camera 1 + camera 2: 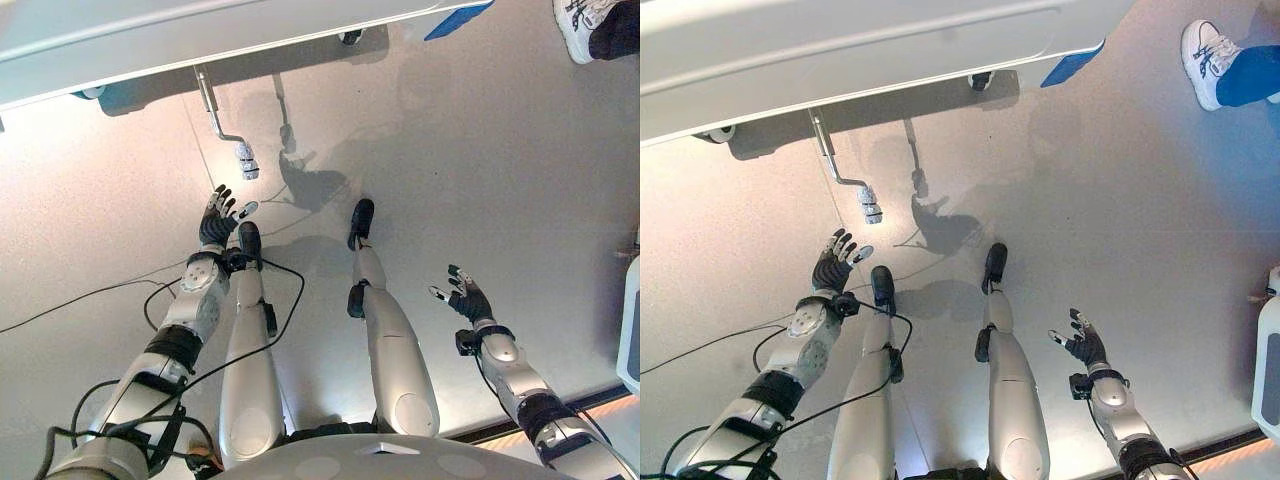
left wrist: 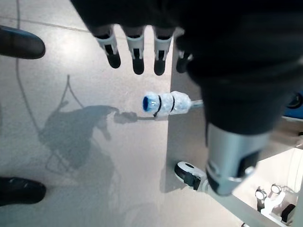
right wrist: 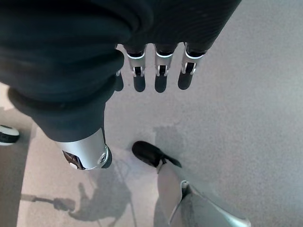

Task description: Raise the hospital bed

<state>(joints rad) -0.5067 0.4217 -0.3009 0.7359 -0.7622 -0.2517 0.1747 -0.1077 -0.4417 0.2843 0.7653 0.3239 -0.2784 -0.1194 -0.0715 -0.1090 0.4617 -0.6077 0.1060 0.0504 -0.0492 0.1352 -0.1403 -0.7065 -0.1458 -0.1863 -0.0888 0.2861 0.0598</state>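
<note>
Left robot hand (image 1: 218, 222) hangs over the floor (image 1: 480, 180) with fingers straight and spread, released, holding nothing; it sits just short of the crank handle (image 1: 245, 160), not touching. Right robot hand (image 1: 466, 297) is well apart on the other side, also released, fingers loosely spread above bare floor. Hospital bed (image 1: 200, 40) runs across the far edge of the head views, white frame edge with a blue corner patch (image 1: 458, 20). Crank is a metal rod (image 1: 207, 95) dropping from under the bed frame, bending toward the robot and ending in a grip wrapped in clear film. Left wrist view shows what the head views don't: the grip's end is blue (image 2: 150, 102), dark bands round the wrap, and a caster wheel (image 2: 188, 173) of the bed close by; fingertips (image 2: 138, 64) hang just beside the grip, a gap between. Right wrist view gives straight fingers (image 3: 159, 71) over plain floor. A person's white shoe (image 1: 1205, 58) and blue trouser leg stand at the far right corner. A white object (image 1: 630, 325) sits at the right edge; can't tell what it is.
</note>
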